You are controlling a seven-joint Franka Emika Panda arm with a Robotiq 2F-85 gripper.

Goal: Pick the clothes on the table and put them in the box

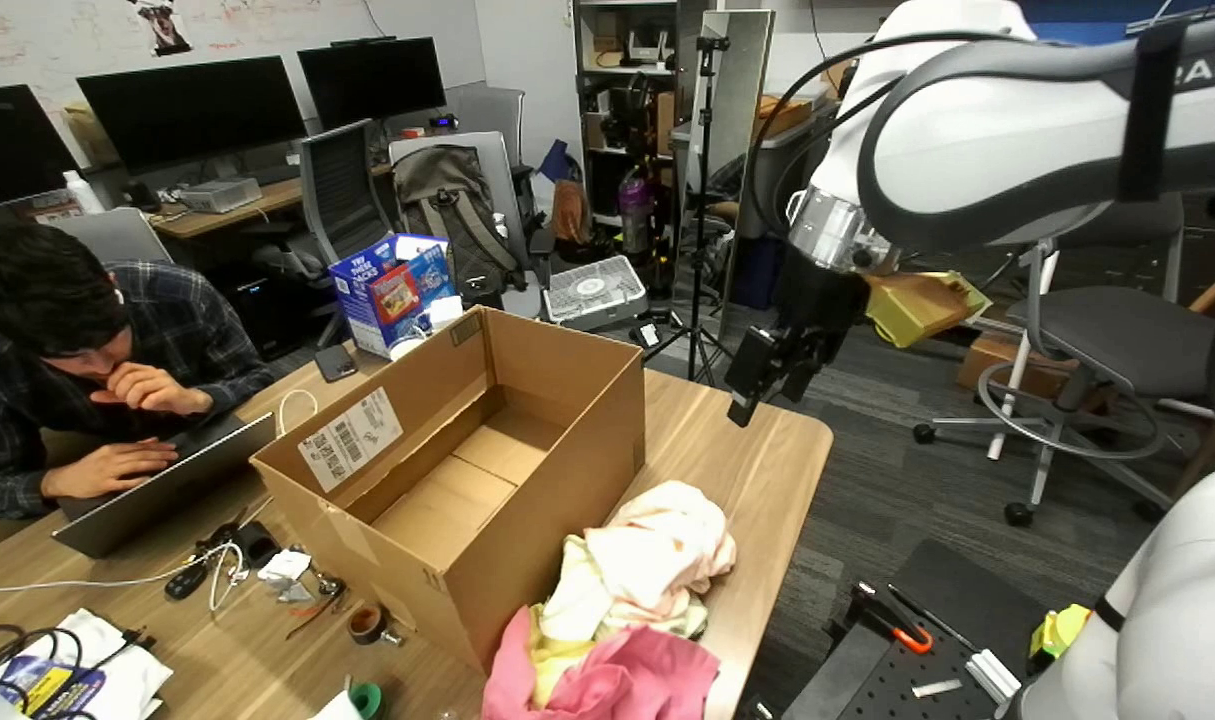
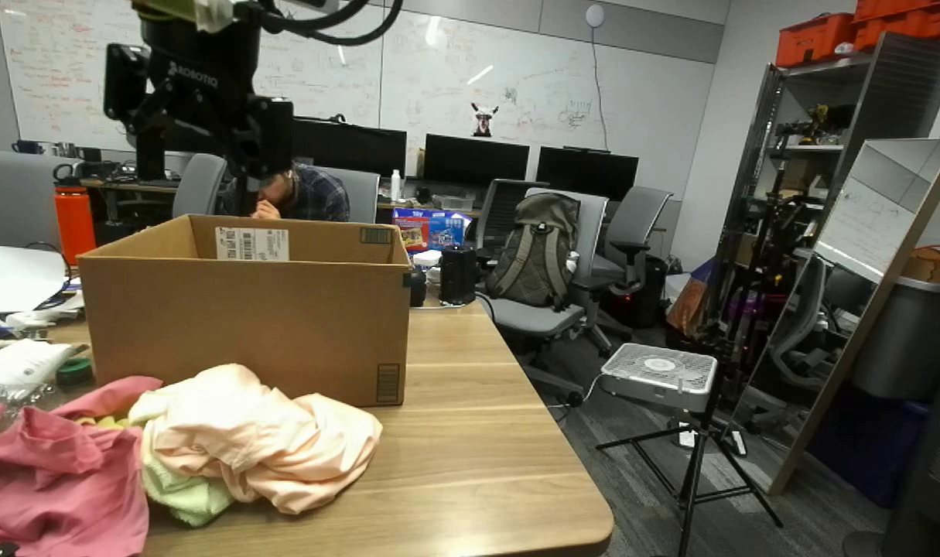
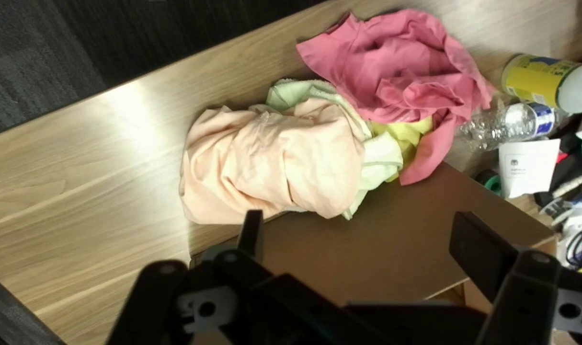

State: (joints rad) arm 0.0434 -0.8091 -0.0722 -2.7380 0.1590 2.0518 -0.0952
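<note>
A crumpled peach cloth [image 1: 672,540] lies on the table against the box's long side; it also shows in the wrist view [image 3: 271,163]. A light green cloth [image 3: 379,158] is partly under it. A yellow cloth [image 3: 408,136] peeks out beside a pink cloth [image 3: 401,62], also seen in an exterior view [image 2: 67,464]. The open cardboard box [image 1: 557,490] stands behind the clothes; its visible floor is bare. My gripper [image 1: 767,390] is open and empty, well above the table. In the wrist view the gripper [image 3: 358,220] shows the box wall between its fingers and the clothes beyond.
A person sits at a laptop [image 1: 177,490] beyond the box. A clear plastic bottle [image 3: 511,124] and a yellow container [image 3: 535,79] lie near the pink cloth. Cables, keys and tape [image 1: 367,622] lie beside the box. The table's rounded corner [image 2: 593,518] is near the clothes.
</note>
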